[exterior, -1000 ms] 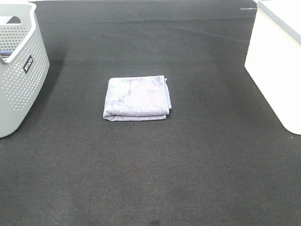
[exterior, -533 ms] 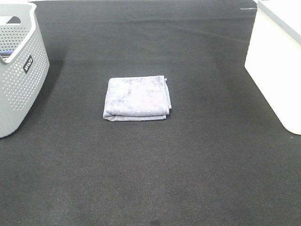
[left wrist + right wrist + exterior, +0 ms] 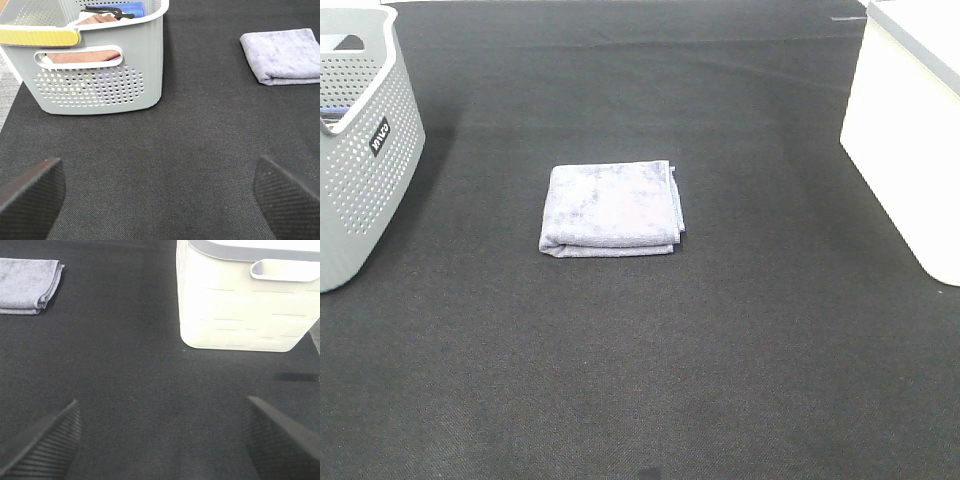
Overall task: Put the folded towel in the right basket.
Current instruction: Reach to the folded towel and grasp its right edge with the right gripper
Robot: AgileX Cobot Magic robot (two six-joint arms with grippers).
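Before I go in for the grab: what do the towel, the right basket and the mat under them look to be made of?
Towel: soft lavender cloth, likely microfibre or terry, with a fuzzy matte nap and rounded folded edges.
Right basket: rigid white plastic by the look, with smooth moulded walls and a cut-out handle.
Mat: dark matte fabric, woven or felt-like, with a fine diagonal texture.

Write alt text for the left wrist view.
A folded towel lies on a black mat, apart from a grey perforated basket holding cloths. The open left claw hangs over bare mat, gripping nothing.
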